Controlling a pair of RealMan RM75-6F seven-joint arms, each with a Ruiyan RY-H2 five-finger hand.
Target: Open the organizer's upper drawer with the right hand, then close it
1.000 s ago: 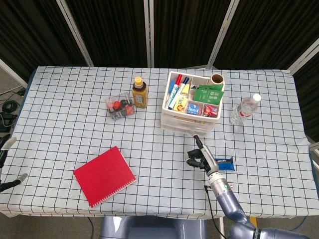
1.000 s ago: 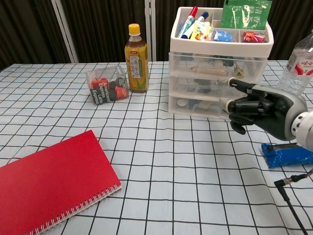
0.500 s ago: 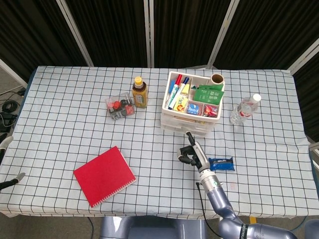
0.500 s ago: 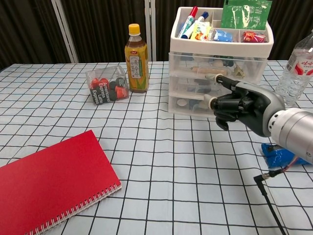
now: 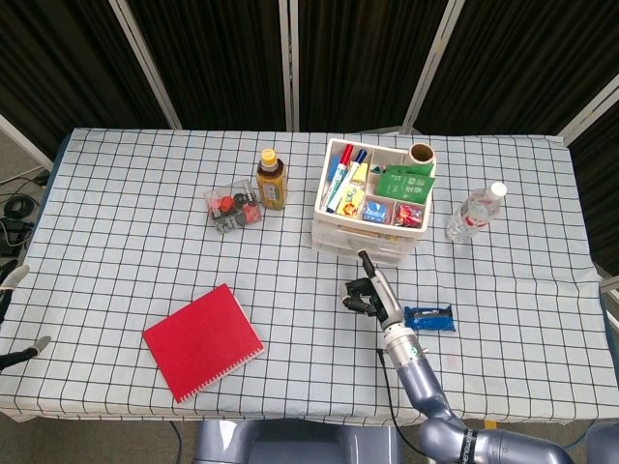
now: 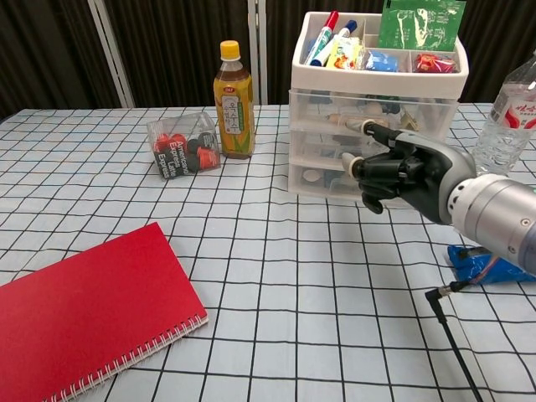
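Nearer the organizer (image 6: 374, 109) (leftward): right hand (image 6: 402, 170).

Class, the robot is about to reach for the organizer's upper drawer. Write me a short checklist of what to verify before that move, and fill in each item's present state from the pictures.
1. Upper drawer shut and ready to be pulled: ok, its front sits flush with the drawers below.
2. Right hand free of any object: ok, its fingers are curled with nothing in them.
3. Right hand at the drawer front: ok, it hangs just in front of the organizer.
4. Finger hooked on the drawer's handle: cannot tell, contact is not clear in either view.
5. Water bottle out of the way: ok, it stands apart to the side.
6. Left hand out of the way: ok, it hangs at the left table edge.
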